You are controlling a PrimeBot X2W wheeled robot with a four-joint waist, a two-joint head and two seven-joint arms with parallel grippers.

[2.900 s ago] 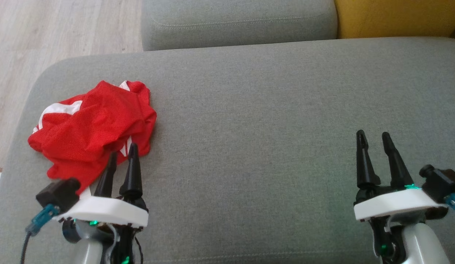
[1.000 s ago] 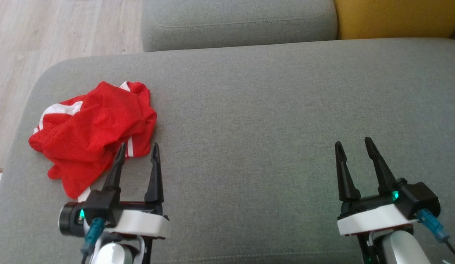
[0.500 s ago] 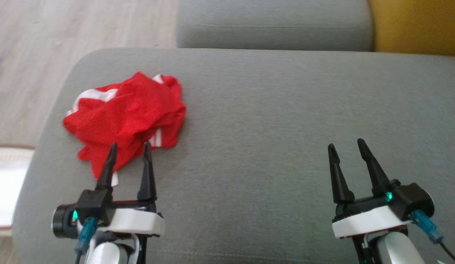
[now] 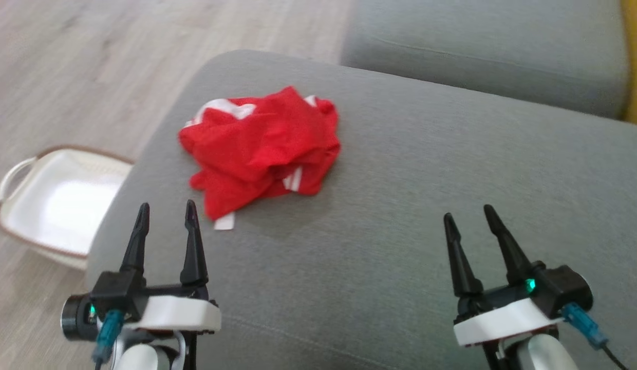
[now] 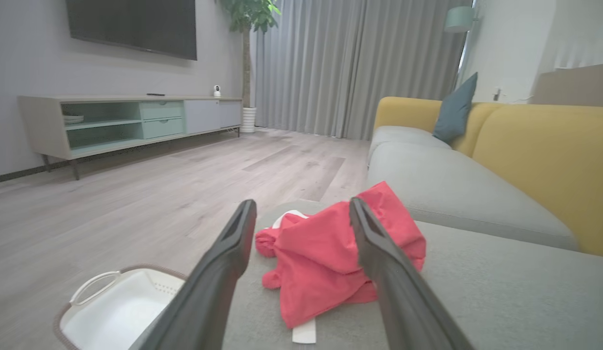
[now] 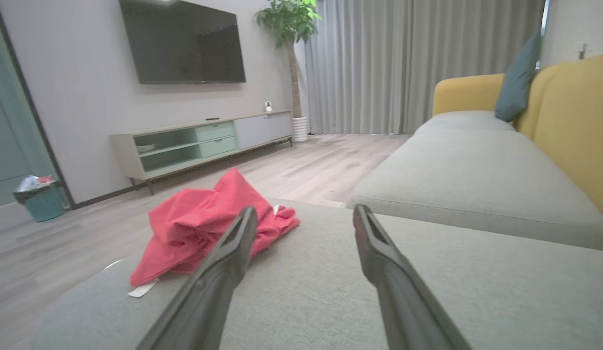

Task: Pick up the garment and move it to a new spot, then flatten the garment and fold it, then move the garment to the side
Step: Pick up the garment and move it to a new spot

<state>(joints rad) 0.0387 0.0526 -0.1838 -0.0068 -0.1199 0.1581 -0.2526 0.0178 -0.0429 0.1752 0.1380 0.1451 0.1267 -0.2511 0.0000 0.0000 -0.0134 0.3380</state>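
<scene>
The garment (image 4: 262,149) is a crumpled red piece with white stripes, lying in a heap near the left end of the grey sofa cushion (image 4: 411,216). It also lies ahead of the fingers in the left wrist view (image 5: 330,253) and to the left in the right wrist view (image 6: 204,223). My left gripper (image 4: 165,210) hovers open near the cushion's front left edge, short of the garment and empty. My right gripper (image 4: 466,213) is open and empty over the cushion's front right, well away from the garment.
A white basket with a brown rim (image 4: 51,200) stands on the wooden floor left of the sofa. A second grey cushion (image 4: 483,51) lies behind, with a yellow backrest (image 5: 544,160) to the right. A TV cabinet (image 6: 199,141) lines the far wall.
The head camera has swung left, so the garment now sits nearer the picture's middle and the basket has come into view. Both grippers stay open and hold nothing.
</scene>
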